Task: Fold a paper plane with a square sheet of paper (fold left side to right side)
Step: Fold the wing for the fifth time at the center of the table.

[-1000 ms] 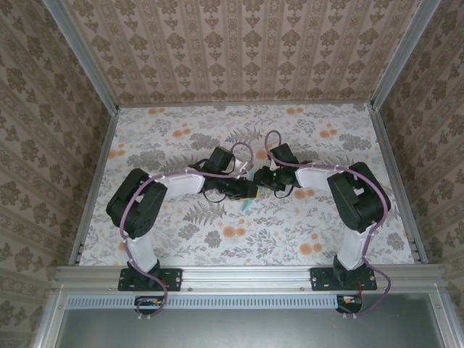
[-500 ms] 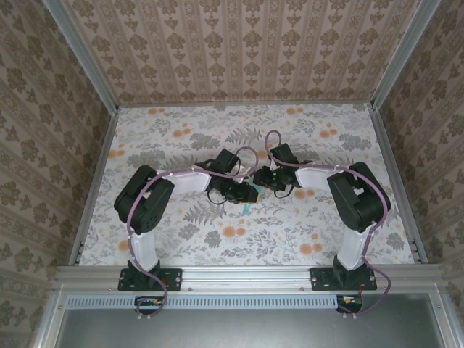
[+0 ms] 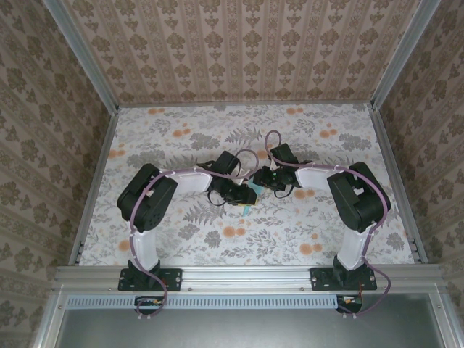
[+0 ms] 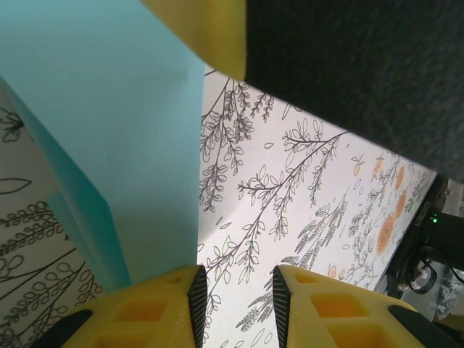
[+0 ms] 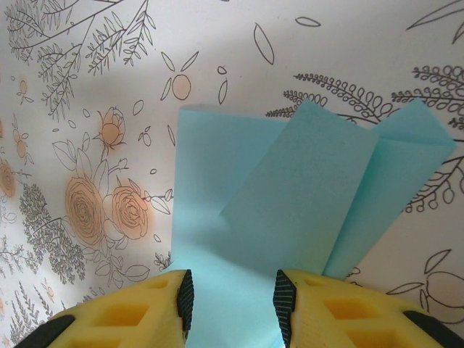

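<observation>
The light cyan sheet of paper [image 3: 246,209] lies on the table's middle, folded into overlapping flaps with creases [image 5: 290,188]. Both arms meet over it. My left gripper [image 3: 249,196] hovers at the paper's edge; in the left wrist view its jaws [image 4: 239,304] stand apart with bare tablecloth between them and the paper [image 4: 123,145] under the left finger. A yellow finger [image 4: 206,29] of the other gripper shows at the top there. My right gripper [image 3: 259,185] is open just above the folded paper, its jaws [image 5: 233,304] straddling a flat part of it.
The floral tablecloth [image 3: 326,145] spreads wide on all sides of the arms. Aluminium rails [image 3: 246,274] edge the table, and patterned walls close in the back and both sides.
The left arm's elbow has swung to the right, bringing the arm more upright. Both grippers stay over the paper, and the right arm has not moved.
</observation>
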You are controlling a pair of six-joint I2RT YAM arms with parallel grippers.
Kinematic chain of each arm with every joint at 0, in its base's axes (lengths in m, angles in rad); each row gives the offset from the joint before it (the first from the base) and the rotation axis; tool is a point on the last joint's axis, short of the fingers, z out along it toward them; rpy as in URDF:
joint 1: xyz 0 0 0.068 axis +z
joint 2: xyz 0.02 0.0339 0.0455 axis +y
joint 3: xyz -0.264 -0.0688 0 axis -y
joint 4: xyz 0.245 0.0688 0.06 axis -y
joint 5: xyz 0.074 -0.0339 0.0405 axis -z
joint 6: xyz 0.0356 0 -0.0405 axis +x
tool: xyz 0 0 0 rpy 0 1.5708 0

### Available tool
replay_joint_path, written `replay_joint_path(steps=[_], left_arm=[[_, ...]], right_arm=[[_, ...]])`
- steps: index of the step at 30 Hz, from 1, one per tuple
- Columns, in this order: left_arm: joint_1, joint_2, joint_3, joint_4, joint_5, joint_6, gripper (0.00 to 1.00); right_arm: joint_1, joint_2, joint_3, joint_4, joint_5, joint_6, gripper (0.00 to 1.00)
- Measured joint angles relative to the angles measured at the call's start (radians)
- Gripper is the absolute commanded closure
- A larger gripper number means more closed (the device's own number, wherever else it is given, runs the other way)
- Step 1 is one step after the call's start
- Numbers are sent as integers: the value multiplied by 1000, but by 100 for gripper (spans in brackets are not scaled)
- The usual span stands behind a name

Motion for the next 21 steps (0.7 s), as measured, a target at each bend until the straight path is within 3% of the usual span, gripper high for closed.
replay_joint_path(steps=[21], left_arm=[[0, 0, -16, 10, -23, 6, 68]], right_arm=[[0, 0, 0, 0, 0, -1, 60]])
